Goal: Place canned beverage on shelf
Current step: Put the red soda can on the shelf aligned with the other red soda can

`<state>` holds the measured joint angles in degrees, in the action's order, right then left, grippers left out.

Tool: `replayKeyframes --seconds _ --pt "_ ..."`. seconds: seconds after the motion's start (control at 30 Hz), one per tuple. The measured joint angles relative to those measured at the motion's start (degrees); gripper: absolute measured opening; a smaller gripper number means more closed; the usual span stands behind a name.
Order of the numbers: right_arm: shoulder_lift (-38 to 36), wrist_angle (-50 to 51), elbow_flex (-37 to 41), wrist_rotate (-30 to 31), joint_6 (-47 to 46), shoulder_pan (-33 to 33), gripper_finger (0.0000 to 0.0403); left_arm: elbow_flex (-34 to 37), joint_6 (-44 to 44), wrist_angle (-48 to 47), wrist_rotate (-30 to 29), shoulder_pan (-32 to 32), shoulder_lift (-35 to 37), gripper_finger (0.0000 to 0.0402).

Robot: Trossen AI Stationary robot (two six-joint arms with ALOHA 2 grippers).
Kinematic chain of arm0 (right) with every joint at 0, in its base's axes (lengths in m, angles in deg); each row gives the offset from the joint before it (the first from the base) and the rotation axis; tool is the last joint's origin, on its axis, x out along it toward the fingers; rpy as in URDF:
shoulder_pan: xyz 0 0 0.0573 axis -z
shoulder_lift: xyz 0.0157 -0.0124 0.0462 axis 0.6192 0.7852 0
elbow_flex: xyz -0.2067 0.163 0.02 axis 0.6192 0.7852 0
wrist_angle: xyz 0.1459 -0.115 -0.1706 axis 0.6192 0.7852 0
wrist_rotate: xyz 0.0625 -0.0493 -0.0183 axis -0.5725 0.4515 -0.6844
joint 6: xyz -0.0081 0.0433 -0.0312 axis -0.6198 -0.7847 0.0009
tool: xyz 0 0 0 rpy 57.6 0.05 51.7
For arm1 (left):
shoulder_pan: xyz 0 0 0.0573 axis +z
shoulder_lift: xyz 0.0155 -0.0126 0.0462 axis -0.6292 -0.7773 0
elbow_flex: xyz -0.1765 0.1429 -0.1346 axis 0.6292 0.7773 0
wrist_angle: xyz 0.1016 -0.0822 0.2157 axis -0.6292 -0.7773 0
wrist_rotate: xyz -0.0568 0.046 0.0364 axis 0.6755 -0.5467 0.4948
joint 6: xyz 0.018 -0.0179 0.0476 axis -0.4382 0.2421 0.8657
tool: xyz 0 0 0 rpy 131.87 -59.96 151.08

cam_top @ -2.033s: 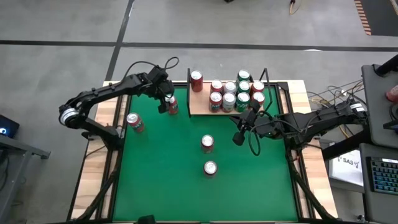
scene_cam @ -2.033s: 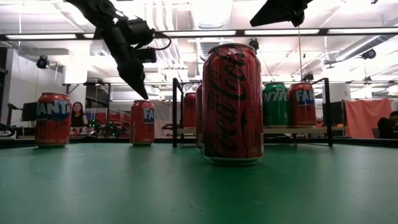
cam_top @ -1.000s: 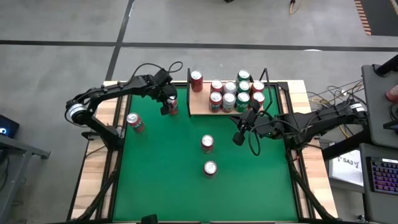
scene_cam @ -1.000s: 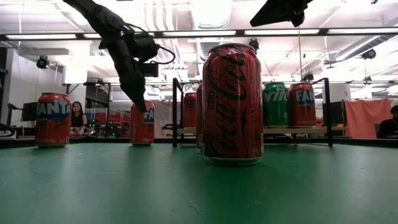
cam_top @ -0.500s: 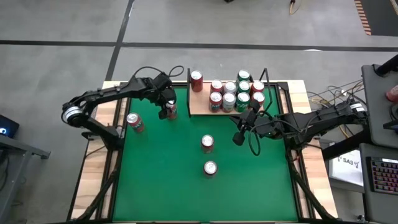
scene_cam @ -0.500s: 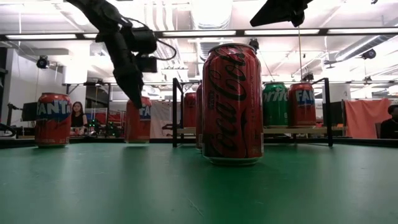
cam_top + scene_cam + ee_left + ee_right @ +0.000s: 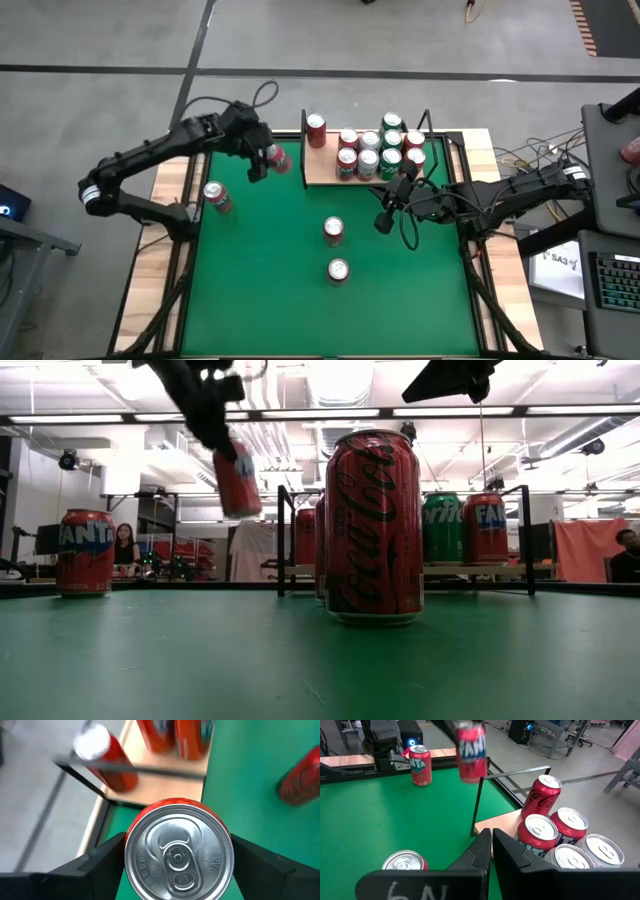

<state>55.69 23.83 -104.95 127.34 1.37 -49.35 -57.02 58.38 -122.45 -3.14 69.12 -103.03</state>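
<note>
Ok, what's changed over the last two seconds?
The left gripper came down on the red Fanta can standing on the green felt left of the shelf, closed on it and lifted it clear of the table, tilted, toward the shelf. The right gripper, the other cans and the shelf stayed put.

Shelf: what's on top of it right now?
Shelf carries a cluster of red and green cans plus one red can alone at its left end. Cans behind others are partly hidden.

Red can [image 7: 237, 479] (blue-and-white logo), tan shelf [image 7: 322, 167], green tabletop [image 7: 280, 280]
</note>
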Motion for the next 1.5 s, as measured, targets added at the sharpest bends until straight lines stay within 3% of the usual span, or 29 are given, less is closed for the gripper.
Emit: replayKeyframes --seconds 0.3,0.53,1.5 --pt "0.00 0.28 0.00 -0.11 0.00 0.00 0.0009 -13.62 3.03 -5.77 -0.51 -0.59 0.01 0.0293" --pt "0.00 0.33 0.00 -0.09 0.09 0.00 0.0009 -19.26 4.48 -6.35 -1.41 -0.59 0.04 0.0294" --pt "0.09 -3.12 -0.09 0.11 1.09 0.76 0.0009 -17.34 -6.79 -3.03 -1.30 -7.72 -2.20 0.0294"
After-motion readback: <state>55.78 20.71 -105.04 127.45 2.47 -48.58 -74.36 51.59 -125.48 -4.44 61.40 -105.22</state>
